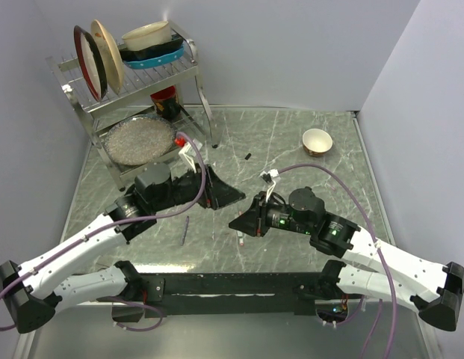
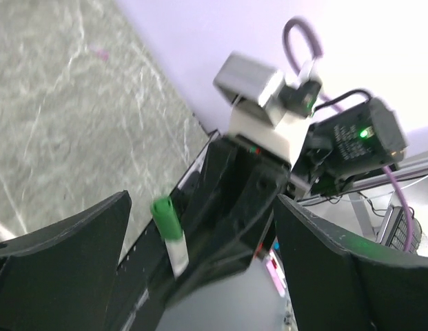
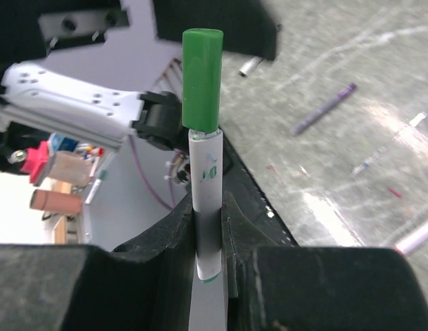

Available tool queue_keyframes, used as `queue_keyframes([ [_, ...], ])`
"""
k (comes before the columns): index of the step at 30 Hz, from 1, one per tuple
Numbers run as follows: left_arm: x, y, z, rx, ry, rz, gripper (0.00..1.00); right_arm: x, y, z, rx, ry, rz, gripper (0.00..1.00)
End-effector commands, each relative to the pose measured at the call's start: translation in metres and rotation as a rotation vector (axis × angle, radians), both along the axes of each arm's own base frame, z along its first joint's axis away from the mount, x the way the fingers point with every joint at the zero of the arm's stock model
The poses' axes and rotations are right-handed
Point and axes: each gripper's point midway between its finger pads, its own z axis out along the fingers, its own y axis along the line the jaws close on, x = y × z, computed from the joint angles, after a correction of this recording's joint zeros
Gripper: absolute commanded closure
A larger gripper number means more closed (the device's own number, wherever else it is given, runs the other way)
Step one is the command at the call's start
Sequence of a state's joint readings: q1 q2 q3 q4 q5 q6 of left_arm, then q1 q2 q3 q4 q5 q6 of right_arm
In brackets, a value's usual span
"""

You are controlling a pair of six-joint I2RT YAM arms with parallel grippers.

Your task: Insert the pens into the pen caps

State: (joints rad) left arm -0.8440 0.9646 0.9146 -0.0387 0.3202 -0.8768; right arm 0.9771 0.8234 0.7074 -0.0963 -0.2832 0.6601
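Note:
My right gripper [image 3: 208,214] is shut on a white pen [image 3: 205,200] and holds it roughly level. A green cap [image 3: 201,76] sits on one end of the pen. My left gripper [image 2: 200,200] is wide open and empty. The green-capped pen [image 2: 169,234] is between its spread jaws without touching them. In the top view the left gripper [image 1: 228,196] and right gripper [image 1: 240,223] meet tip to tip over the table's middle. A purple pen [image 1: 184,228] and a short pen with a red end [image 1: 240,238] lie on the table. A small black cap [image 1: 247,156] lies farther back.
A metal dish rack [image 1: 190,71] with plates and bowls stands at the back left. A small bowl [image 1: 317,140] sits at the back right. A small white piece [image 1: 267,176] lies near the right arm's cable. The purple pen [image 3: 324,109] also shows in the right wrist view.

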Motion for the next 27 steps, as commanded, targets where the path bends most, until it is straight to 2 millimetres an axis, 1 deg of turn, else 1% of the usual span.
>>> queue_keyframes([
  [1, -0.004, -0.004, 0.032, -0.031, -0.12, -0.048, 0.14, -0.011, 0.002, 0.043, 0.131, -0.076, 0.066, 1.0],
  [4, -0.003, -0.003, 0.036, -0.031, -0.136, -0.044, 0.17, -0.012, 0.002, 0.048, 0.138, -0.079, 0.07, 1.0],
  [9, -0.001, -0.002, 0.037, -0.004, -0.146, -0.035, 0.23, -0.011, 0.002, 0.048, 0.135, -0.078, 0.064, 1.0],
  [12, -0.001, -0.003, 0.036, 0.0, -0.142, -0.04, 0.3, -0.012, 0.002, 0.048, 0.134, -0.075, 0.064, 1.0],
  [13, -0.002, -0.003, 0.034, 0.003, -0.139, -0.047, 0.34, -0.011, 0.001, 0.048, 0.135, -0.073, 0.06, 1.0],
  [16, -0.001, -0.006, 0.03, 0.008, -0.125, -0.053, 0.41, -0.012, 0.002, 0.049, 0.134, -0.071, 0.063, 1.0],
  [18, 0.0, -0.008, 0.027, 0.016, -0.119, -0.058, 0.44, -0.012, 0.002, 0.049, 0.134, -0.071, 0.065, 1.0],
  [20, -0.001, -0.01, 0.027, 0.016, -0.119, -0.072, 0.5, -0.012, 0.002, 0.05, 0.133, -0.073, 0.065, 1.0],
  [21, -0.001, -0.011, 0.026, 0.018, -0.118, -0.078, 0.54, -0.013, 0.002, 0.05, 0.133, -0.073, 0.067, 1.0],
  [22, -0.003, -0.012, 0.026, 0.018, -0.118, -0.092, 0.68, -0.013, 0.002, 0.052, 0.137, -0.076, 0.065, 1.0],
  [23, -0.004, -0.012, 0.027, 0.016, -0.121, -0.1, 0.76, -0.012, 0.002, 0.053, 0.138, -0.077, 0.062, 1.0],
  [24, -0.006, -0.014, 0.028, 0.007, -0.13, -0.115, 0.9, -0.011, 0.002, 0.053, 0.142, -0.074, 0.057, 1.0],
  [25, -0.01, -0.015, 0.029, -0.006, -0.132, -0.138, 0.98, -0.012, 0.001, 0.058, 0.163, -0.08, 0.054, 1.0],
  [26, -0.019, -0.015, 0.032, -0.025, -0.141, -0.184, 0.99, -0.012, 0.001, 0.058, 0.17, -0.073, 0.05, 1.0],
  [27, -0.026, -0.016, 0.032, -0.053, -0.124, -0.217, 0.99, -0.012, 0.001, 0.064, 0.205, -0.065, 0.044, 1.0],
])
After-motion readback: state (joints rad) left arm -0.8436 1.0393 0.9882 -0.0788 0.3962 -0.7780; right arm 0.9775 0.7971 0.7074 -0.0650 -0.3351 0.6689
